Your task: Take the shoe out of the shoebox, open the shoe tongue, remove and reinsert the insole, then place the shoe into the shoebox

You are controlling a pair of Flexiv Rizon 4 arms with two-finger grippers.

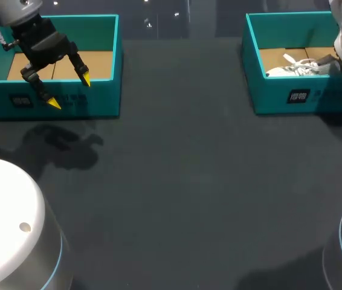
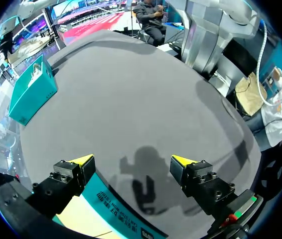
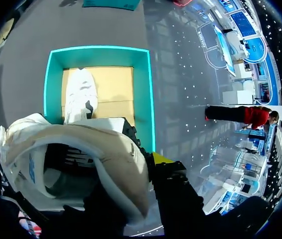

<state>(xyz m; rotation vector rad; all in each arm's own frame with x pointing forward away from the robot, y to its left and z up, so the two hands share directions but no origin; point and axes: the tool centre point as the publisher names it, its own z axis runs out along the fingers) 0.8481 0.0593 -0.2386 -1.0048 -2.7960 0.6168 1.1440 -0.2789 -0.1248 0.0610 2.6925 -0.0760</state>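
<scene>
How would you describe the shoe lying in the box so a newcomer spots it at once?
On the dark table, go to the teal shoebox at the far right. On its cardboard floor lies the white shoe; unlike the second shoe, held up above that box, it rests flat inside.

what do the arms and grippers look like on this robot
Left arm is silver-grey with a white cable along it. Left gripper is black and blocky, with two fingers ending in pointed yellow tips. Right gripper is black too; only one yellow tip shows beside the shoe.
</scene>
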